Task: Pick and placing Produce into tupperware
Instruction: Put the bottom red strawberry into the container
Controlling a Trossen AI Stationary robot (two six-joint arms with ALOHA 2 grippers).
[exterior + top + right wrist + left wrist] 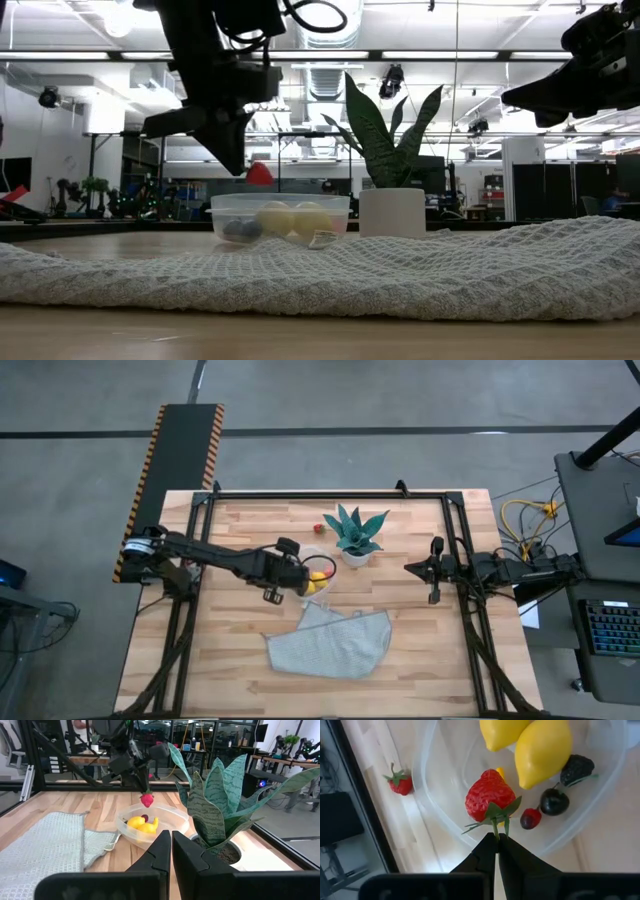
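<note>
My left gripper hangs over the clear round tupperware, shut on a red toy strawberry that dangles above the container's inside. In the tupperware lie two yellow lemons, a dark berry, a dark cherry and a small red one. A second strawberry rests on the wood outside the rim, toward the table's far edge. My right gripper is shut on nothing and waits near the table's right side, beyond the potted plant. My left gripper pinches the strawberry's green stem between its two fingertips. The fingers come from above, pointing down and slightly slanted. The berry hangs below them, lifted clear over the tupperware, red body downward.
A teal spiky plant in a white pot stands right of the tupperware. A grey woven cloth lies toward the near edge, its corner reaching the container. Black frame rails run along the table's sides.
</note>
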